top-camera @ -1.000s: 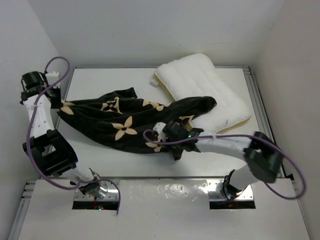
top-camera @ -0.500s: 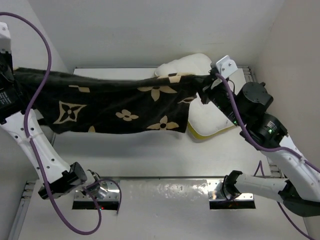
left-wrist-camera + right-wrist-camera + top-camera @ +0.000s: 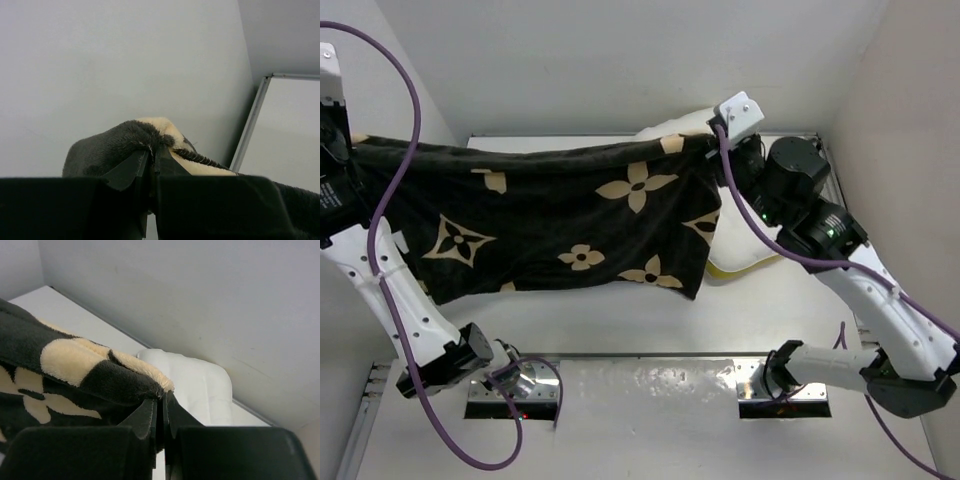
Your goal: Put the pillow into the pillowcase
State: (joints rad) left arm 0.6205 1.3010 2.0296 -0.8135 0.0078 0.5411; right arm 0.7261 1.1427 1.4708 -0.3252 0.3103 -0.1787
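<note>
One white counter (image 3: pixel 620 320) fills the overhead view. Above it hangs the pillowcase (image 3: pixel 550 220), black with tan flowers, stretched like a curtain between two raised arms, its lower edge dangling toward the counter.

The pillow (image 3: pixel 200 385) lies on the counter behind and below the pillowcase's right end, entirely outside it.

At the pillowcase's upper left corner, the left gripper (image 3: pixel 152 152) has its fingers pressed together on a fold of fabric. At the pillowcase's upper right corner, the right gripper (image 3: pixel 161 405) pinches the cloth the same way.

As a judgement, the task is at an early stage. The case is lifted and spread, but no part of the pillow is inside. Finding the mouth and sliding the pillow in are both left to do. Which edge is the open mouth cannot be told.

Only the overhead view shows the pillowcase's full span, plus slivers of pillow and yellow trim at its right edge. Only the wrist views show the pinches closely. The right wrist view shows the pillow's white top, and the left wrist view shows no pillow.
</note>
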